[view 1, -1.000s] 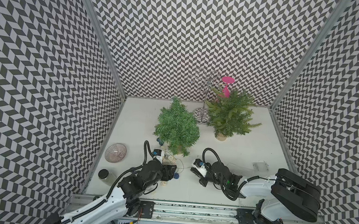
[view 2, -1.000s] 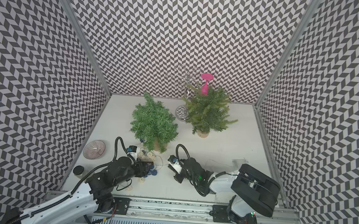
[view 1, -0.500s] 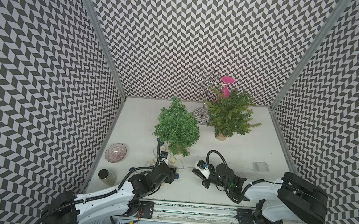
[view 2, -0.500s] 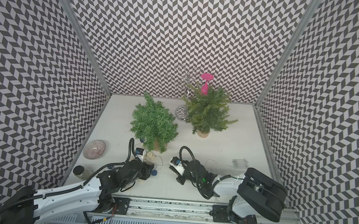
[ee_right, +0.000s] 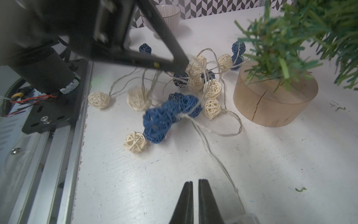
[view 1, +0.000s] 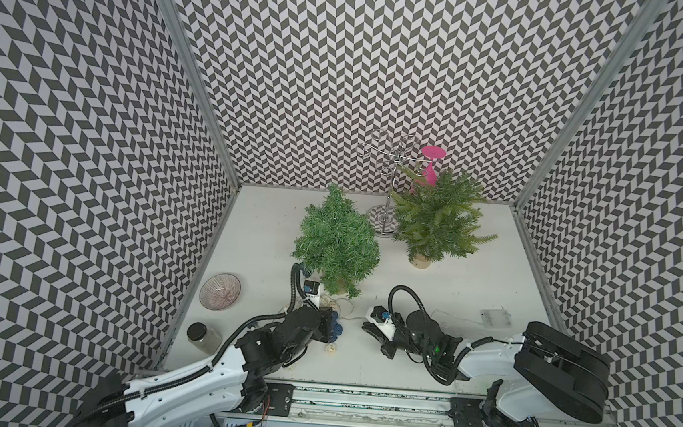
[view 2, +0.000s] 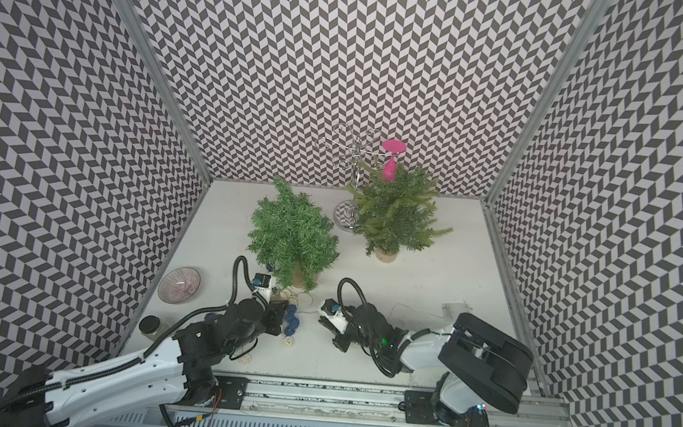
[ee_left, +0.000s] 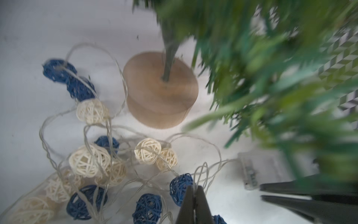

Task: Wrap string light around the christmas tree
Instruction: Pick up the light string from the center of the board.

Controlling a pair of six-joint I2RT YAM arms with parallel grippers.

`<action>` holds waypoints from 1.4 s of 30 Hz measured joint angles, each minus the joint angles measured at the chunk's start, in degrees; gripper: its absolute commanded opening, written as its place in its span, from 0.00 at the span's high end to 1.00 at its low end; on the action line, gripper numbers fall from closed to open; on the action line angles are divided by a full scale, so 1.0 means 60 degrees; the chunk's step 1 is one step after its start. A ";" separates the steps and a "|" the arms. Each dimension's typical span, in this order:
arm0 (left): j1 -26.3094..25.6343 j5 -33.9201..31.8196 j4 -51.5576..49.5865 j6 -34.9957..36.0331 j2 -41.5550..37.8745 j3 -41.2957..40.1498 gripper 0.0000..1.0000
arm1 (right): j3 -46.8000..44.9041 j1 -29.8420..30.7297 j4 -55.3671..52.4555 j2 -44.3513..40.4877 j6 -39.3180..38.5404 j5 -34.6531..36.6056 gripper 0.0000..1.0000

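The christmas tree (view 1: 337, 239) (view 2: 292, 235) stands on a round wooden base (ee_left: 160, 91) (ee_right: 271, 100). A string light (view 1: 337, 329) (view 2: 291, 323) of blue and cream wicker balls lies heaped in front of the base (ee_left: 87, 163) (ee_right: 168, 114). Its clear battery box (view 1: 495, 318) (ee_left: 249, 172) lies off to the right. My left gripper (ee_left: 194, 187) (view 1: 327, 326) is shut on the thin wire beside a blue ball (ee_left: 180, 189). My right gripper (ee_right: 195, 182) (view 1: 370, 329) hovers low over bare table, jaws a narrow gap apart and empty, the wire passing beside them.
A second, looser tree (view 1: 435, 222) stands at the back right, with a metal rack (view 1: 392, 185) holding a pink glass (view 1: 431, 167) behind it. A ribbed bowl (view 1: 220, 291) and a dark-lidded jar (view 1: 201, 335) sit at the front left near the wall.
My left gripper has closed onto the string light's wire. The right gripper's jaws have parted slightly and that arm has shifted a little to the left.
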 measured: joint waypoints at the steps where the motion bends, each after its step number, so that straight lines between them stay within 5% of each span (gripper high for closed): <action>1: 0.0000 0.0007 -0.0113 0.0000 -0.0270 0.0146 1.00 | 0.0076 0.0000 -0.0022 0.0135 -0.0036 -0.0025 0.67; 8: 0.0000 0.0204 -0.0659 -0.0011 -0.0576 0.1042 1.00 | 0.0805 0.0000 0.0215 0.0922 -0.0222 -0.0328 0.48; 22: 0.0000 0.1075 -0.1177 -0.0350 -0.1494 0.1067 1.00 | 0.1260 0.0004 0.2280 0.2681 -0.0415 -0.1100 0.45; 29: 0.0000 0.1406 -0.1260 -0.0550 -0.1599 0.1166 1.00 | 0.1545 0.0025 0.3446 0.3034 -0.0576 -0.1566 0.64; 33: 0.0000 0.1395 -0.1453 -0.0597 -0.1996 0.1344 1.00 | 0.1727 0.0076 0.3599 0.3089 -0.0667 -0.1650 0.60; 36: 0.0000 0.1392 -0.1464 -0.0616 -0.2280 0.1406 1.00 | 0.1719 0.0109 0.3650 0.3187 -0.0776 -0.1778 0.81; 42: 0.0000 0.1126 -0.1836 -0.0565 -0.2262 0.1902 0.89 | 0.1774 0.0157 0.3381 0.3173 -0.0871 -0.1818 0.98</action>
